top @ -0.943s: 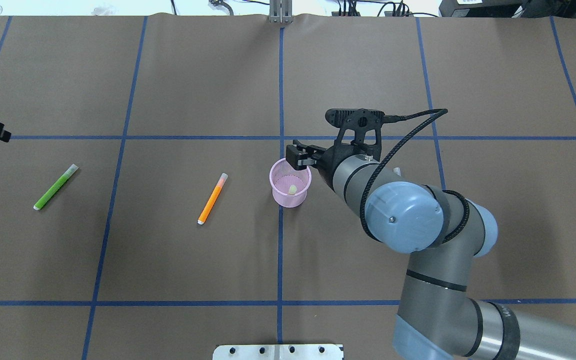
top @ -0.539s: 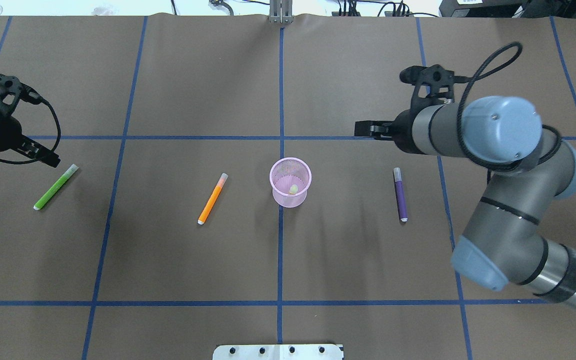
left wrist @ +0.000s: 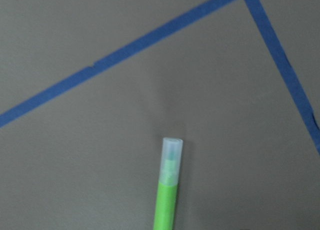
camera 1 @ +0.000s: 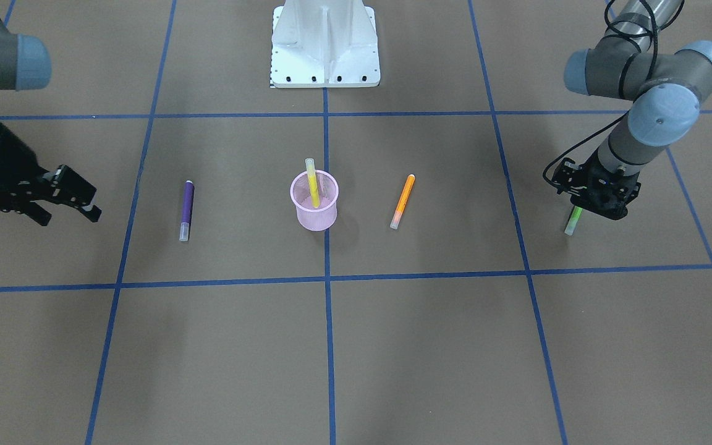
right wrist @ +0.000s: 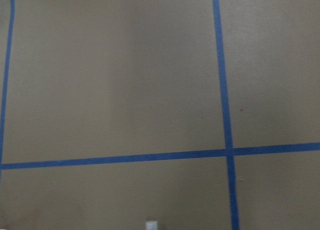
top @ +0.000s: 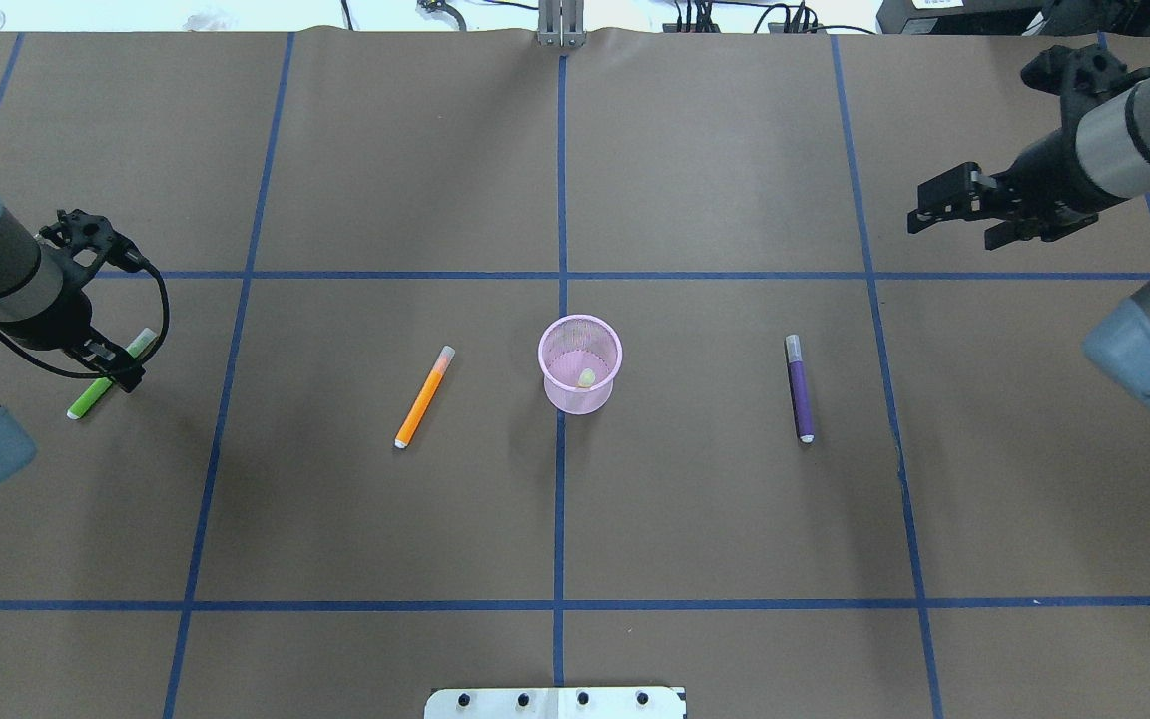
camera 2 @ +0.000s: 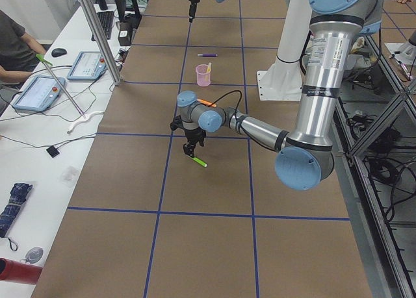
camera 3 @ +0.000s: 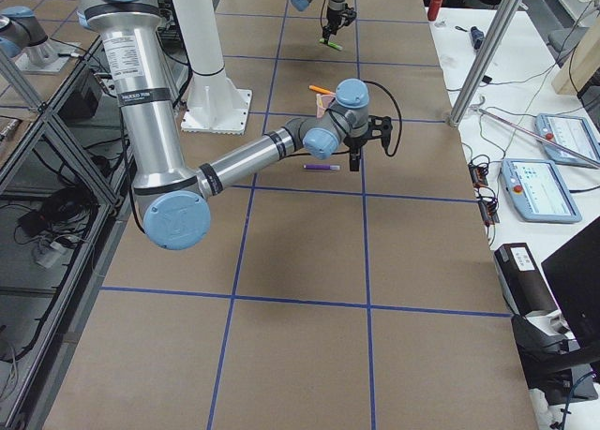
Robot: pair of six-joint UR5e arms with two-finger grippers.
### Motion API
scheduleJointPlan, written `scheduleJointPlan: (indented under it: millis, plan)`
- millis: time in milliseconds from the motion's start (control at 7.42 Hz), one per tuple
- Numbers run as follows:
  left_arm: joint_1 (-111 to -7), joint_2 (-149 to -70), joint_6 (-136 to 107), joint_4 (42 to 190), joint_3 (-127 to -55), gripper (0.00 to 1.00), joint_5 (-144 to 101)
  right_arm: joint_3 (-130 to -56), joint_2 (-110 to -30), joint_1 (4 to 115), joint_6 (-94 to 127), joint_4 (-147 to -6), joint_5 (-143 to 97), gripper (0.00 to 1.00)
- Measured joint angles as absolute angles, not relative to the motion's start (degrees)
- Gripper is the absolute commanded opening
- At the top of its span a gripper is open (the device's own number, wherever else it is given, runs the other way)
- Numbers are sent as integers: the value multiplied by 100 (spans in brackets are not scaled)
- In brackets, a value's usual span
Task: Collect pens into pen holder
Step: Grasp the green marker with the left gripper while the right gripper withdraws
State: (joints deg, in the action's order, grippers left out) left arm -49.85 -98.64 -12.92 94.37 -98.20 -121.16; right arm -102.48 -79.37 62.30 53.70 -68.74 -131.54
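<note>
While beneath left hand [top: 119, 371], green pen [top: 84, 403].

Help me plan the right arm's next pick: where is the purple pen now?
In the overhead view the purple pen lies flat right of the pen holder, apart from it, with the right gripper farther right.
</note>
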Motion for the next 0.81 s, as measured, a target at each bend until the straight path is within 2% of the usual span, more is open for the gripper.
scheduleJointPlan:
  millis: [135,539,808]
  plan:
    - [-4950,-10000,-1040,9030,-9810,82,-12121,-10021,-8101,6572,4749,-6911,-13464,99]
    - [-4947,-10366,-274,8480,-9472,82,-12105,-9091,-8265,7339,3060,-6926,-14181,99]
    - [-4963,-10615,-149,8453,-9101,74,-12108,-8999,-8321,7426,2834,-6890,-14261,99]
